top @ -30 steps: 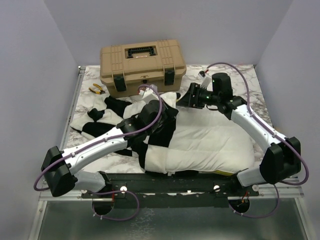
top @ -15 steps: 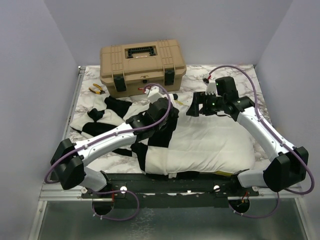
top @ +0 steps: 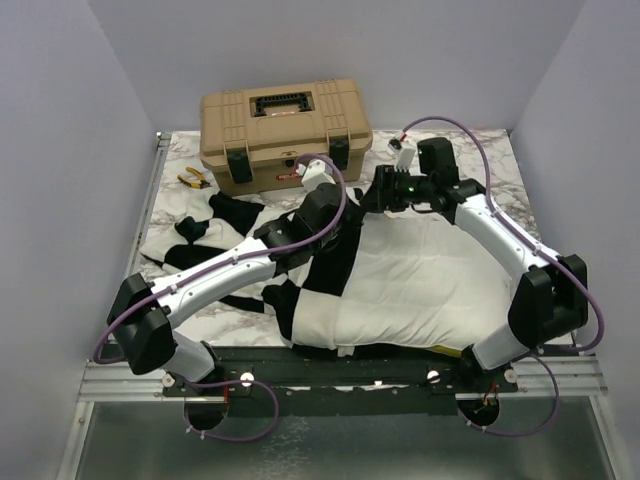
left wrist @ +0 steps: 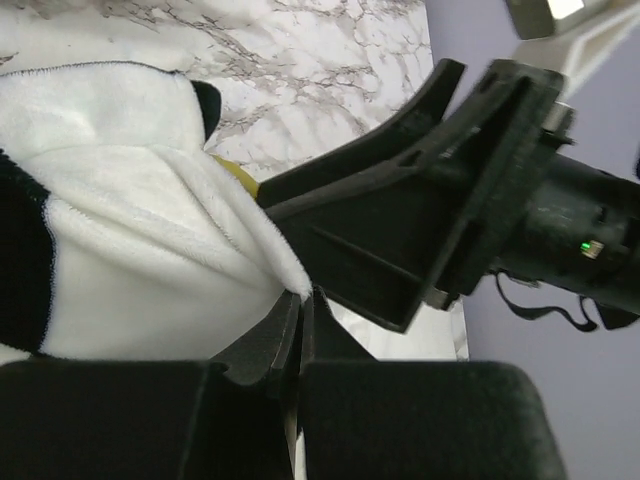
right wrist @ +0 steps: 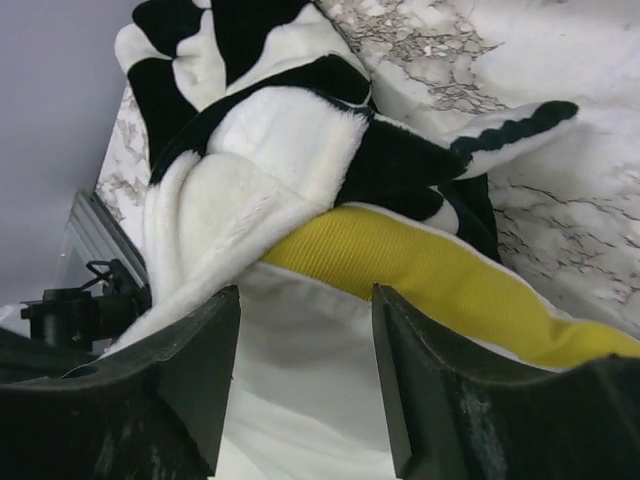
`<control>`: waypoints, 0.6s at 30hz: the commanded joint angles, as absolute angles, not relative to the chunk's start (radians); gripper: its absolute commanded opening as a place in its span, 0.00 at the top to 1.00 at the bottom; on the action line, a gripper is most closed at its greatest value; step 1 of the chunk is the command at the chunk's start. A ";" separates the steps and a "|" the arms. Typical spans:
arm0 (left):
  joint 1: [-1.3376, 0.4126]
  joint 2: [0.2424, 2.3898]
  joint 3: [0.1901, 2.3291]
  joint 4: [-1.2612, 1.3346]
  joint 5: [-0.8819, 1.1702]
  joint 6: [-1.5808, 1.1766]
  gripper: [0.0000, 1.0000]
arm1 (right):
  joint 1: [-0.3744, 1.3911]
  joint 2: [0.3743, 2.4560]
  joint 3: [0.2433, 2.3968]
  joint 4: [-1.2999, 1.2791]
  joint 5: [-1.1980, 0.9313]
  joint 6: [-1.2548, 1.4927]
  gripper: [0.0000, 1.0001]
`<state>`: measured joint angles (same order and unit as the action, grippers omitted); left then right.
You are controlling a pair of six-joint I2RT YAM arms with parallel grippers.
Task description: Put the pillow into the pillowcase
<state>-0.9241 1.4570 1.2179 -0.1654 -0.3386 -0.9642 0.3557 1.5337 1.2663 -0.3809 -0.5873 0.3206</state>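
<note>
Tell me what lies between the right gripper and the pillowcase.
The right wrist view shows it: the pillow and its yellow edge strip lie between the open right gripper and the checkered pillowcase beyond.

The pillowcase (top: 195, 245) is checked in big black and cream squares; the pillow (top: 420, 285) is white with a yellow edge. The toolbox (top: 285, 120) is tan, the table (top: 480, 150) grey-veined white marble.

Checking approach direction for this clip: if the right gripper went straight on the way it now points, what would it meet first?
Probably the plump white quilted pillow, just below its yellow edge strip; the open right gripper frames it closely. The black-and-cream checkerboard fleecy pillowcase lies beyond. Depth is unclear.
</note>
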 commanded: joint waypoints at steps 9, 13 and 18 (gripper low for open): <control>-0.921 1.439 1.344 -0.142 -0.262 -0.952 1.00 | 0.357 1.600 1.046 0.128 -0.951 0.622 0.93; -0.920 1.481 1.415 -0.142 -0.216 -0.945 1.00 | 0.362 1.556 1.017 0.310 -1.045 0.784 1.00; -0.923 1.565 1.544 -0.142 -0.059 -0.953 1.00 | 0.361 1.503 0.935 0.572 -1.041 1.039 1.00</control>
